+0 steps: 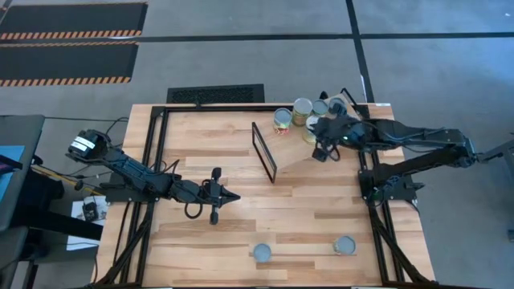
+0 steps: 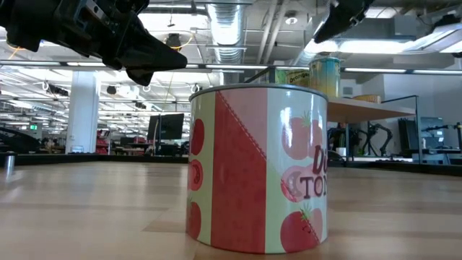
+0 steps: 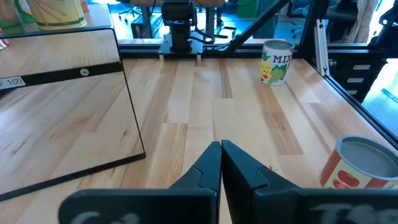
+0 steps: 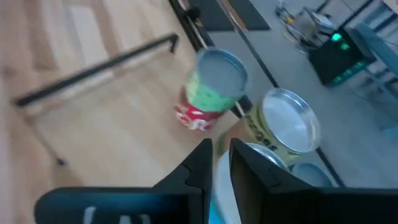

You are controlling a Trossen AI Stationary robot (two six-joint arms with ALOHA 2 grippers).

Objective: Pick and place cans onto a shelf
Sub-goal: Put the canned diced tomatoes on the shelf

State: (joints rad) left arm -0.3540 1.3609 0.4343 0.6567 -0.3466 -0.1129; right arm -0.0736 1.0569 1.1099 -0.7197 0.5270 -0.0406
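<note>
The light-wood shelf (image 1: 293, 152), with its black frame (image 1: 263, 151) at the left end, stands at the table's far right. Several cans stand on its far end, among them a red-and-green one (image 1: 282, 120) and a yellow one (image 1: 302, 111). They also show in the right wrist view (image 4: 211, 93). My right gripper (image 1: 321, 151) hangs over the shelf just in front of them, its fingers (image 4: 219, 155) drawn together to a narrow slit, holding nothing. My left gripper (image 1: 230, 197) is shut and empty above mid-table. A tomato can (image 1: 262, 254) and a second can (image 1: 344, 245) stand upright near the front edge.
The tomato can (image 2: 256, 170) fills the low view. The second can (image 3: 275, 61) has a white "MIX" label. Black rails (image 1: 152, 160) run along the table's left and right sides. Bare wood lies between the shelf and the front cans.
</note>
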